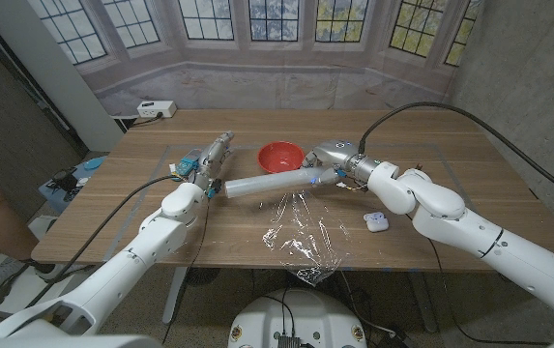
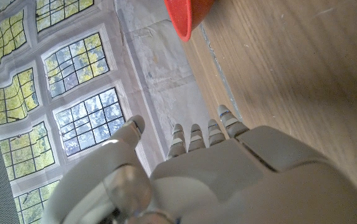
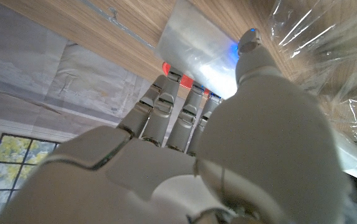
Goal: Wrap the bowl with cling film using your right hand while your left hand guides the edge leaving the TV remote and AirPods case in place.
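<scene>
Crumpled cling film [image 1: 306, 237] is lying nearest the camera in the head view, spreading from the near edge of the desk [image 1: 470, 208] up toward the roll [image 1: 262, 186]. Just right of it, a white earbud case [image 1: 376, 221] is sitting on the wood. Farther back, the roll is lying crosswise, with the red bowl [image 1: 280, 156] sitting just beyond it. The right hand [image 1: 333, 166] is gripping the roll's right end, while the left hand [image 1: 213, 159] is reaching forward left of the bowl with its fingers stretched out, holding nothing. A power strip [image 1: 156, 109] is resting at the far left corner.

From the left wrist, the left hand [image 2: 228, 168] is hovering over the desk [image 2: 290, 68], fingers extended and apart, with the bowl [image 2: 187, 14] well ahead of them.

From the right wrist, the right hand [image 3: 215, 137] is wrapping around the roll [image 3: 197, 50], its fingers [image 3: 166, 106] curling behind it, and the cling film [image 3: 328, 56] is fanning out beside it across the desk [image 3: 72, 25].
</scene>
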Robot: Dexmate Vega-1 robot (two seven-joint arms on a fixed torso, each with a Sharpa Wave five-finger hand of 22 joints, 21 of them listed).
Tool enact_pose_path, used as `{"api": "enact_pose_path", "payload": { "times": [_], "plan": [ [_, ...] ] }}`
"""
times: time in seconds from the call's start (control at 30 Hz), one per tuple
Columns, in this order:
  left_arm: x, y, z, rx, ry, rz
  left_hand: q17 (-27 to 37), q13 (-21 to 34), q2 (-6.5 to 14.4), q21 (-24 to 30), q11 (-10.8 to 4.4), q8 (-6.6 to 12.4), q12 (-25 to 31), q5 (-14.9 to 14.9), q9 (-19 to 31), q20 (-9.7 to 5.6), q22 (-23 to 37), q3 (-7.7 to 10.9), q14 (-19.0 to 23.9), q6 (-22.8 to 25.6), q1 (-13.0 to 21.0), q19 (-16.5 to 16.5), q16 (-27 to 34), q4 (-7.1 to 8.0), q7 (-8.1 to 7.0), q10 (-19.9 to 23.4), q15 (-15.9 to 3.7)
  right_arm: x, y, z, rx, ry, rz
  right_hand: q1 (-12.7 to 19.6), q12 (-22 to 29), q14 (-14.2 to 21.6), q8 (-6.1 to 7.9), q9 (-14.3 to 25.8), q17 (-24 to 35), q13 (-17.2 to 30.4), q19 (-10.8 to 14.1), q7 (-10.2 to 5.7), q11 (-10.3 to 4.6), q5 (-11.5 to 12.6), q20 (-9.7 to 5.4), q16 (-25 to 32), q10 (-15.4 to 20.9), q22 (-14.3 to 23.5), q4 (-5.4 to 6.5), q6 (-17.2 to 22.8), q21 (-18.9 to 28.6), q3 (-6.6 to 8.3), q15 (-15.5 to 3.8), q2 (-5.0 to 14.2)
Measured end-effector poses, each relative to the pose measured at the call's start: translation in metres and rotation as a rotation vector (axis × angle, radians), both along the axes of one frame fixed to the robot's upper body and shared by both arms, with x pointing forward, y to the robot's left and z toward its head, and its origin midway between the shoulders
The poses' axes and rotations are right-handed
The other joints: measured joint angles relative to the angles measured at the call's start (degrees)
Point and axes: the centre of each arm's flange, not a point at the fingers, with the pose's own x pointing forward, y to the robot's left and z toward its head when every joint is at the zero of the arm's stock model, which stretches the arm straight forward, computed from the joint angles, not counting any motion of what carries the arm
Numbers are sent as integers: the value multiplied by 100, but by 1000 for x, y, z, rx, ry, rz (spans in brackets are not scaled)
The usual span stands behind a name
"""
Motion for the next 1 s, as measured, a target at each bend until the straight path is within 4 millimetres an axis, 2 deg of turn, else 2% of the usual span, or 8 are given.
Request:
{"api": "enact_pose_path", "payload": {
  "times": [0.43,0.47,0.57,0.6,1.0],
  "plan": [
    [-4,1,3,-7,-11,10,0,0,2,0,0,0,0,0,0,0,0,0,0,40,2,0,0,0,-1,0,0,8,-4,12,19,-14,-15,0,-24,18,-19,0,9,25,32,0,-2,-16,-31,-39,0,0,-7,0,0,-7,1,0],
    [-12,0,4,-6,-22,4,0,0,2,0,0,0,0,0,0,0,0,0,0,40,2,0,0,0,-1,0,0,9,-4,13,26,-19,-16,0,-24,19,-19,0,9,40,32,0,-2,-15,-31,-40,0,0,-7,0,0,-7,0,0],
    [-12,2,4,-11,-21,12,0,0,9,0,0,0,0,0,-1,0,0,0,0,40,8,0,0,0,-1,0,0,11,-4,14,26,-18,-17,0,-29,21,-34,0,9,40,31,0,-2,7,-31,-46,-1,0,-7,1,0,-7,-2,0],
    [-18,2,2,-11,-25,9,0,0,10,-31,0,0,0,0,-1,12,0,0,0,40,10,12,0,0,-1,0,0,11,-4,15,26,-23,-20,0,-29,21,-34,0,9,41,32,1,-3,7,-31,-46,-1,0,-7,1,0,-7,-2,0],
    [-39,9,-9,-35,-28,31,0,0,18,-61,10,0,0,0,-1,0,0,0,64,71,18,62,0,0,30,73,0,17,-5,22,23,-40,-35,1,-39,37,-81,0,29,52,31,20,-4,9,-30,-67,-1,0,0,21,0,-46,-18,0]
  ]
}}
